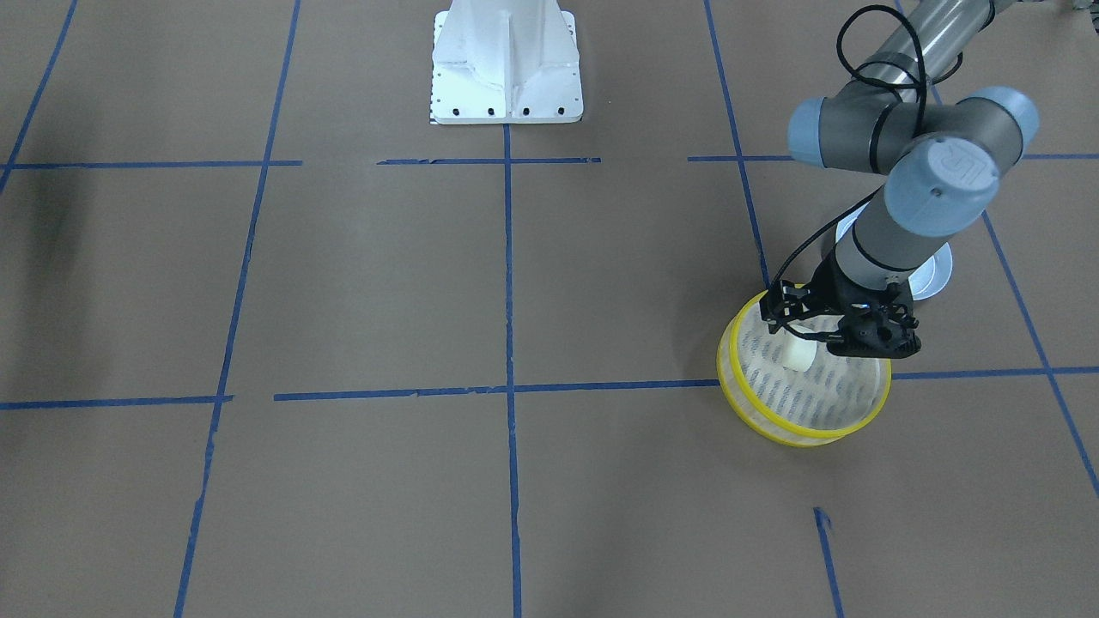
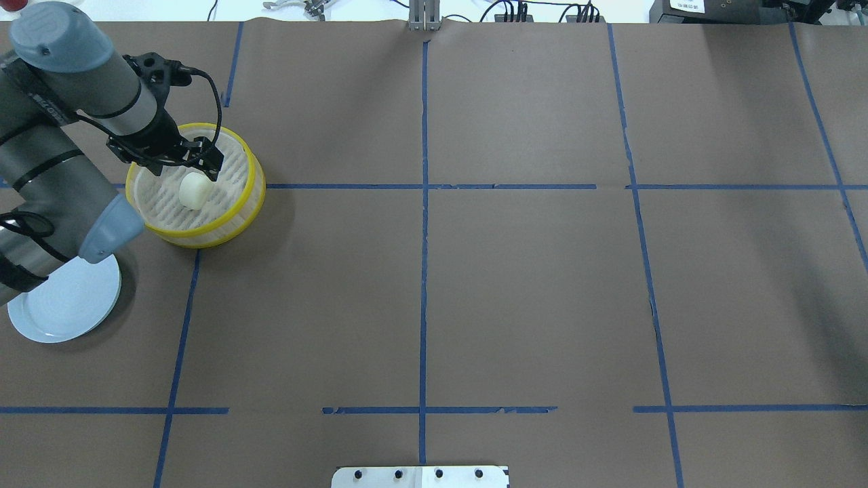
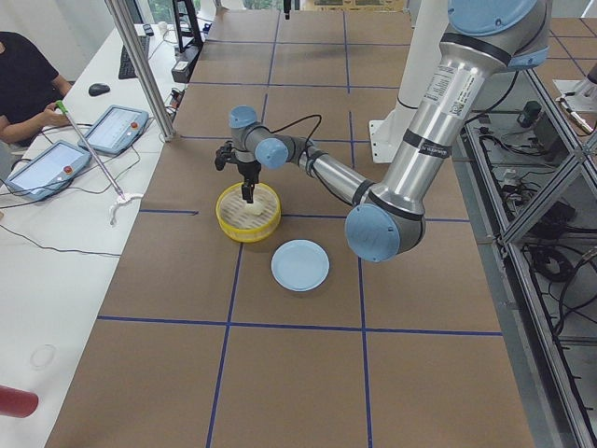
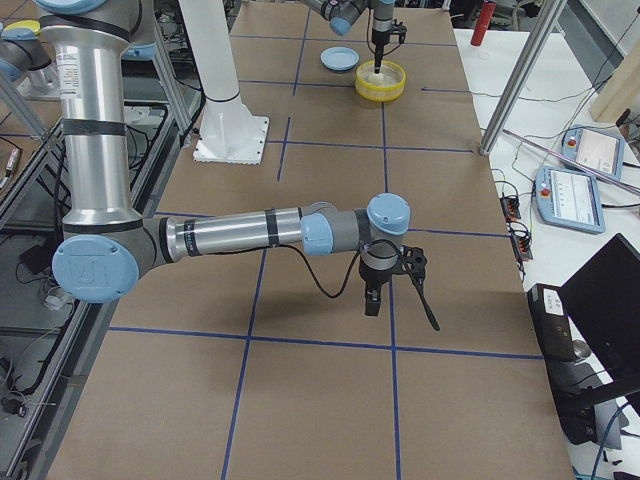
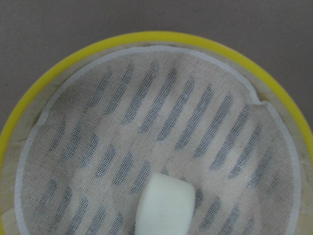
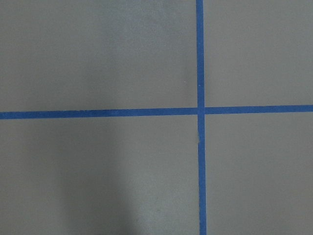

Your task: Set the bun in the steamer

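Observation:
The steamer (image 2: 252, 196), a round basket with yellow rims and a slotted pale floor, stands at the table's far left; it also shows in the front view (image 1: 777, 429) and fills the left wrist view (image 5: 146, 41). The cream-white bun (image 2: 193, 191) lies on the steamer's floor, and it shows in the front view (image 1: 798, 354) and the left wrist view (image 5: 165, 205). My left gripper (image 2: 192, 168) hangs inside the rim just above the bun, with its jaws apart and off the bun. My right gripper (image 4: 395, 295) shows only in the right side view and at the left view's top edge, well above bare table; I cannot tell its state.
A pale blue-white plate (image 2: 64, 308) lies on the robot's side of the steamer, partly under my left arm. The robot's white base (image 1: 506, 64) stands at the table's middle edge. Blue tape lines cross the brown table.

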You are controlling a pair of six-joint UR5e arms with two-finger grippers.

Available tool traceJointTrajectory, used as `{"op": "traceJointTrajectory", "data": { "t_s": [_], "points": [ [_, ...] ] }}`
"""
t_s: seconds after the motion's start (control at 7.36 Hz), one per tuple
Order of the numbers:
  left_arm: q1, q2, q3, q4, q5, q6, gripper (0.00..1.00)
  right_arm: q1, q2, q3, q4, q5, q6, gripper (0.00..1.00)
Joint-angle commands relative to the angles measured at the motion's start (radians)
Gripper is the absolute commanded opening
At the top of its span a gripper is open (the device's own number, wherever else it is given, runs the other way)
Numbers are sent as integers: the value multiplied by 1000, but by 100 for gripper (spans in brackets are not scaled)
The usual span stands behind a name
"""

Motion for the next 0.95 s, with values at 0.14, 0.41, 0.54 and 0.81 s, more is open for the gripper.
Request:
{"op": "traceJointTrajectory", "data": {
  "t_s": [0.14, 0.41, 0.54, 0.81],
  "points": [
    [-216, 78, -154, 65, -8, 167, 100, 0, 0, 0, 0, 0, 0, 100],
    [-430, 177, -176, 150, -34, 523, 100, -1, 0, 0, 0, 0, 0, 100],
    [-511, 251, -157, 153, -102, 650, 100, 0, 0, 0, 0, 0, 0, 100],
    [-599, 375, -89, 144, -132, 763, 100, 0, 0, 0, 0, 0, 0, 100]
  ]
}}
